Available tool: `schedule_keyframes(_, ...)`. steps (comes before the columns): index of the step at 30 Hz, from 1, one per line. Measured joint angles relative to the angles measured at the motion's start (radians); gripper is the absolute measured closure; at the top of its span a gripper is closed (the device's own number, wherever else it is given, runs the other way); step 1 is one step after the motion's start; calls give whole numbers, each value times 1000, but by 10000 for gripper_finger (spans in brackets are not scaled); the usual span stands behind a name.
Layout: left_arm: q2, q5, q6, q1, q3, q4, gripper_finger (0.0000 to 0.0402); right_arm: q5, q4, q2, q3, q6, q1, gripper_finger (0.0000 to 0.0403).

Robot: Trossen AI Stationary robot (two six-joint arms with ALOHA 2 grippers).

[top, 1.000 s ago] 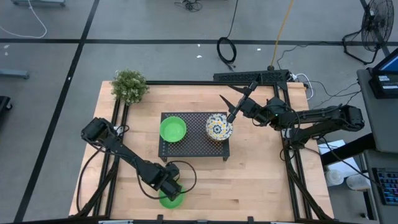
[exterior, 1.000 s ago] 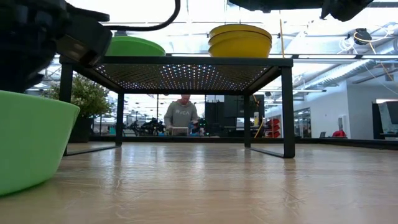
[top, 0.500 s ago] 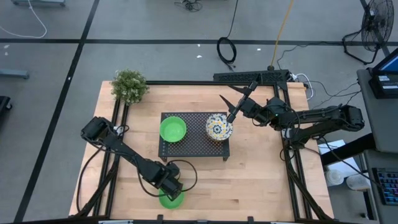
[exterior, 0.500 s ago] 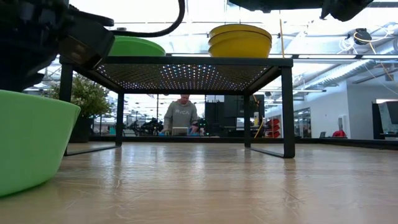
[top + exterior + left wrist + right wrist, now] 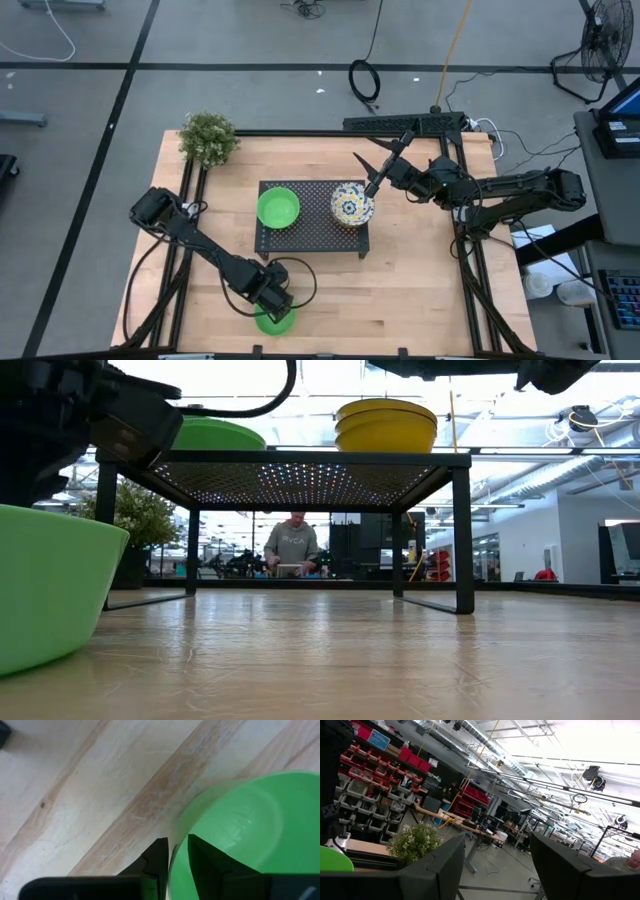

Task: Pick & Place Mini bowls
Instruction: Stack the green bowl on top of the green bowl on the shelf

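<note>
A plain green bowl (image 5: 276, 321) sits on its base on the wood table near the front edge; it also shows in the low view (image 5: 50, 590). My left gripper (image 5: 175, 847) is part open around its rim. On the black perforated rack (image 5: 310, 232) stand another green bowl (image 5: 278, 208) and a stack of floral bowls (image 5: 352, 203), whose outsides show yellow in the low view (image 5: 385, 425). My right gripper (image 5: 380, 162) hovers open and empty above the rack's far right corner, just beyond the floral stack. My left gripper straddles the green bowl's rim (image 5: 176, 870), one finger (image 5: 202, 862) inside the bowl and one (image 5: 157, 865) outside the wall. The fingers come from above, pointing down. The bowl stands upright with its base on the table.
A small bushy potted plant (image 5: 208, 137) stands at the table's far left corner. The rack fills the table's middle. Bare wood (image 5: 420, 280) lies right of and in front of the rack. A person (image 5: 290, 545) stands far off in the room behind.
</note>
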Motion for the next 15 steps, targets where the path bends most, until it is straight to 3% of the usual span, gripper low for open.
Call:
schedule_keyframes(9,-73,-109,-12,-7,0,9,325,0,0,0,0,0,0,188)
schedule_keyframes(15,-75,-113,-13,-24,0,11,325,0,0,0,0,0,0,188)
